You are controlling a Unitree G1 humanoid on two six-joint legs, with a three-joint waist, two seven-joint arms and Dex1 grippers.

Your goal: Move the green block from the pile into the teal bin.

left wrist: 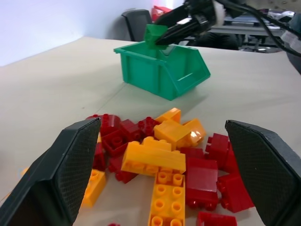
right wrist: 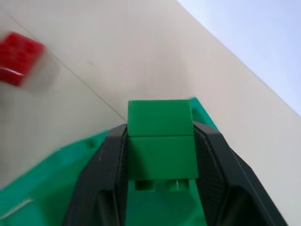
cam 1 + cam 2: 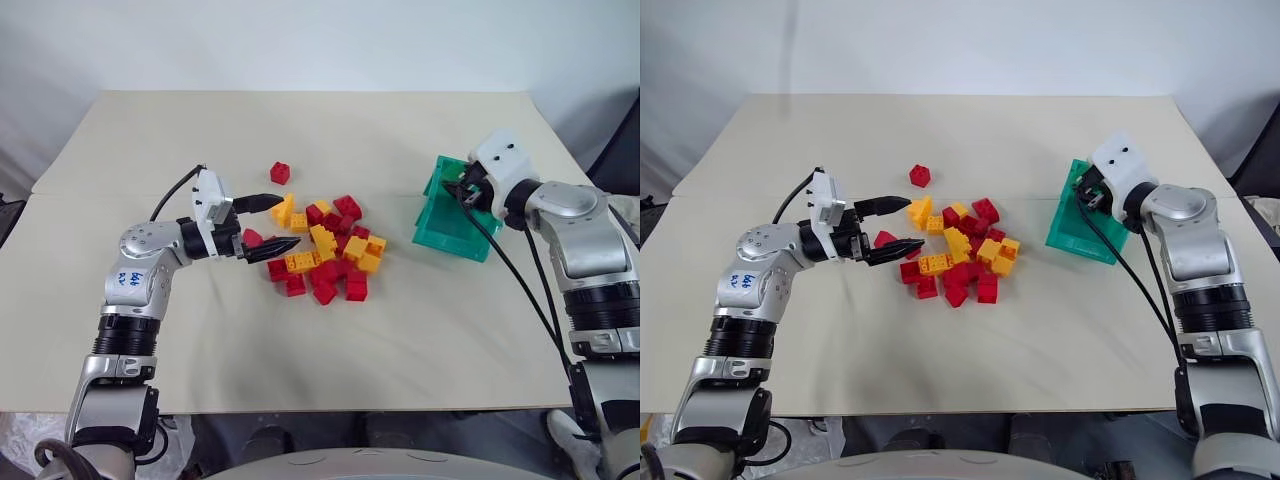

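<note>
Left gripper [image 3: 283, 222] open wide, level, at edge of pile [image 3: 328, 252]. Right gripper [image 2: 160, 141] clamped on green block [image 2: 161, 141], above teal bin [image 3: 452, 220].

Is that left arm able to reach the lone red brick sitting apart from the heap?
Probably yes. The left gripper hangs open at the near-left edge of the pile, and the lone red brick lies on bare table just beyond it, with nothing between them.
</note>
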